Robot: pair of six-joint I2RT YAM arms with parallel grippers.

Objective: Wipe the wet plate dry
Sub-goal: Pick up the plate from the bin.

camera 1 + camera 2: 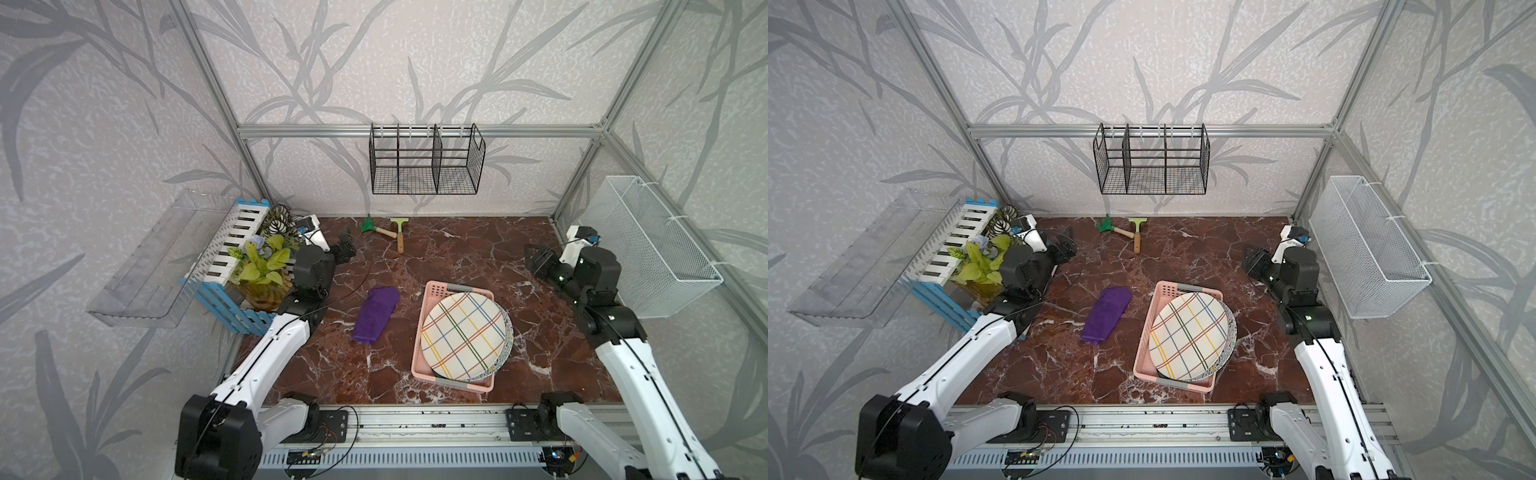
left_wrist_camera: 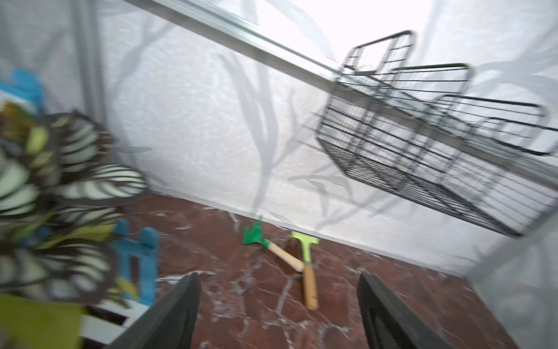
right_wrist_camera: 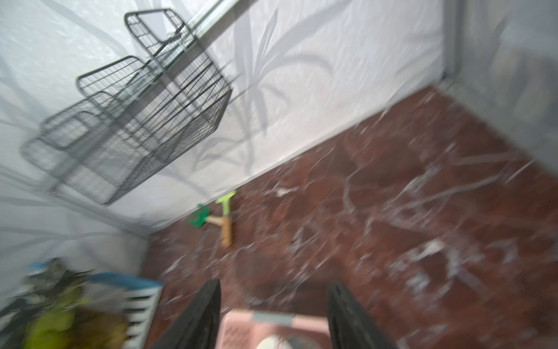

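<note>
The plaid plate (image 1: pixel 463 334) (image 1: pixel 1187 334) lies tilted on top of a stack of other plates inside the pink basket (image 1: pixel 436 289) (image 1: pixel 1163 289), which stands on the marble-pattern counter (image 1: pixel 457 257) right of centre. The folded purple cloth (image 1: pixel 376 313) (image 1: pixel 1106 313) lies flat on the counter just beside the basket, on its left, without touching it. The left gripper (image 1: pixel 345 249) (image 2: pixel 277 281) hovers at the rear left, next to the potted plant (image 1: pixel 266 266); its jaws stand wide apart and hold nothing. The right gripper (image 1: pixel 536 259) (image 3: pixel 274 284) hovers at the rear right, beyond the basket; its jaws are moderately apart and empty, and the right wrist view shows the basket's far rim below them. A toy rake (image 1: pixel 368 226) and a green scraper (image 1: pixel 400 232) lie crossed at the back wall, below the black wire rack (image 1: pixel 424 166). Both wrist views are blurred.
</note>
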